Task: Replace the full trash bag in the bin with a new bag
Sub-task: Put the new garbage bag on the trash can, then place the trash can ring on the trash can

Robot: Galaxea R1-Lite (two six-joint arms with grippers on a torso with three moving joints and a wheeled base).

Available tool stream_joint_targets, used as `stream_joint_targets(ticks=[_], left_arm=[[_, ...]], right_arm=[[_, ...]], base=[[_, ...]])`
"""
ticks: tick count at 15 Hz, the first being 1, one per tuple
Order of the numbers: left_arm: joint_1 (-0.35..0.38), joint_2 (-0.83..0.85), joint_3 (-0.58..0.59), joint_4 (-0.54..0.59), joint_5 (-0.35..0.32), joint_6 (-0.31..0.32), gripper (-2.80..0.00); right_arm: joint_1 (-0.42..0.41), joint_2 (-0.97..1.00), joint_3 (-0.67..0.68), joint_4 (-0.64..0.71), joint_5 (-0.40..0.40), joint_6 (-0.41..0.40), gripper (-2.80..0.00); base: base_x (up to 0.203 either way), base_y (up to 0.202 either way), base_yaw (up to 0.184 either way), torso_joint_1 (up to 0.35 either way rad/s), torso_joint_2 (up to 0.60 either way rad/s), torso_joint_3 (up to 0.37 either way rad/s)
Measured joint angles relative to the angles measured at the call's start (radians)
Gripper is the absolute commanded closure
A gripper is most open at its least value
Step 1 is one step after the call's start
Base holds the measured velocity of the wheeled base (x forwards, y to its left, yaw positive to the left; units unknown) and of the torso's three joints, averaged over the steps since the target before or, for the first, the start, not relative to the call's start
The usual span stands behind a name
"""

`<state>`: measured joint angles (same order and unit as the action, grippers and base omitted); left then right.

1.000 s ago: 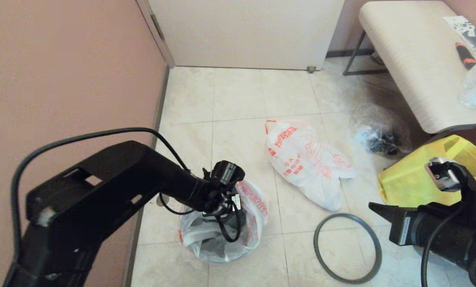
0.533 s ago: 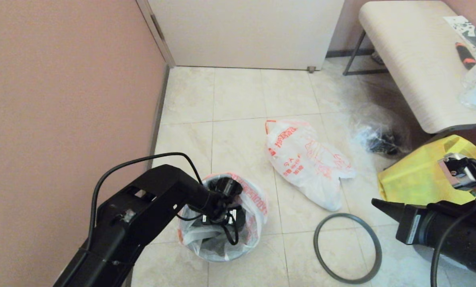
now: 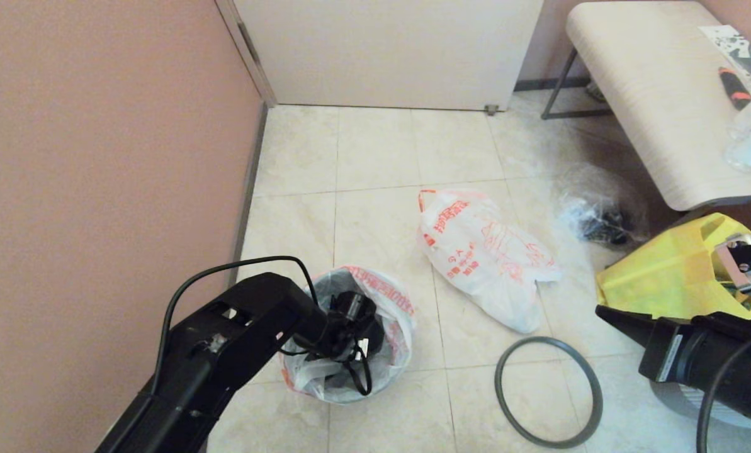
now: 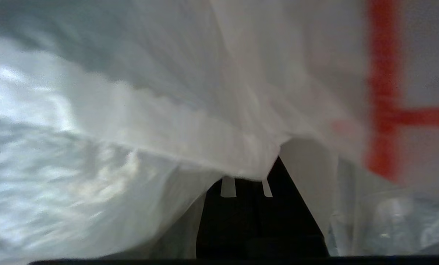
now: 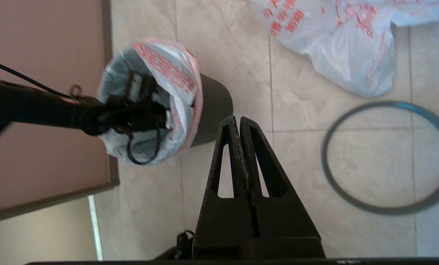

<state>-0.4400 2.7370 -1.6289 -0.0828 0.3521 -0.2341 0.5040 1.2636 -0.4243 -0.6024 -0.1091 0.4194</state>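
The bin (image 5: 212, 106) stands on the floor by the wall, only its black side showing under the new bag (image 3: 388, 302), white with red lettering, draped over its mouth. My left gripper (image 3: 366, 336) is down inside that bag, fingers shut, tips buried under a fold of plastic (image 4: 190, 147). The full trash bag (image 3: 482, 251), bulgy and white with an orange-red handle, lies on the tiles beyond the bin. The bin's grey hoop (image 3: 498, 393) lies loose on the floor. My right gripper (image 3: 598, 309) hovers shut and empty near the hoop (image 5: 324, 154).
A pink wall (image 3: 98, 157) runs close along the bin's left side. A yellow fabric tote (image 3: 665, 277) and a clear bag with dark contents (image 3: 595, 214) sit at the right, under a pale bench (image 3: 652, 94). A closed door is at the back.
My left arm has dropped much lower and its gripper has sunk deeper into the bag in the bin, whose mouth is about as wide as before. The right arm has drifted slightly right and up.
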Motion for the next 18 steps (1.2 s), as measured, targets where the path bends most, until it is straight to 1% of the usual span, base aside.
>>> stream_joint_targets(ticks=[4, 5, 6, 7, 8, 10, 12, 14, 16, 18], left_arm=[[-0.001, -0.009, 0.009, -0.001, 0.004, -0.003, 0.00], [-0.004, -0.025, 0.024, -0.001, 0.005, -0.006, 0.00], [-0.008, -0.048, 0.044, -0.002, 0.004, -0.008, 0.00], [-0.016, -0.080, 0.070, -0.002, 0.002, -0.013, 0.00], [-0.024, -0.116, 0.102, -0.002, 0.001, -0.023, 0.00], [-0.051, -0.213, 0.180, -0.002, 0.001, -0.044, 0.00], [-0.083, -0.329, 0.270, -0.002, -0.001, -0.055, 0.00], [-0.111, -0.436, 0.344, 0.002, -0.003, -0.077, 0.00], [-0.138, -0.505, 0.393, 0.005, -0.003, -0.119, 0.00], [-0.144, -0.536, 0.424, 0.000, -0.006, -0.127, 0.00]], right_arm=[[0.008, -0.017, 0.004, -0.010, 0.003, -0.001, 0.00], [0.024, -0.030, 0.015, -0.007, 0.010, -0.009, 0.00], [0.048, -0.042, 0.031, -0.004, 0.017, -0.034, 0.00], [0.064, -0.051, 0.050, 0.015, 0.018, -0.073, 0.00], [0.071, -0.056, 0.058, 0.044, 0.008, -0.093, 0.00], [0.075, -0.056, 0.067, 0.059, -0.009, -0.094, 0.00], [0.058, -0.041, 0.073, 0.055, -0.015, -0.105, 0.00], [0.028, -0.013, 0.086, 0.018, -0.039, -0.157, 0.00], [0.017, 0.029, 0.132, -0.084, -0.062, -0.221, 0.00], [0.014, 0.080, 0.207, -0.226, -0.091, -0.315, 0.00]], base=[[0.000, 0.000, 0.000, 0.000, 0.00, 0.000], [0.000, 0.000, 0.000, 0.000, 0.00, 0.000], [0.000, 0.000, 0.000, 0.000, 0.00, 0.000], [0.000, 0.000, 0.000, 0.000, 0.00, 0.000], [0.000, 0.000, 0.000, 0.000, 0.00, 0.000], [0.000, 0.000, 0.000, 0.000, 0.00, 0.000], [0.000, 0.000, 0.000, 0.000, 0.00, 0.000], [0.000, 0.000, 0.000, 0.000, 0.00, 0.000], [0.000, 0.000, 0.000, 0.000, 0.00, 0.000], [0.000, 0.000, 0.000, 0.000, 0.00, 0.000]])
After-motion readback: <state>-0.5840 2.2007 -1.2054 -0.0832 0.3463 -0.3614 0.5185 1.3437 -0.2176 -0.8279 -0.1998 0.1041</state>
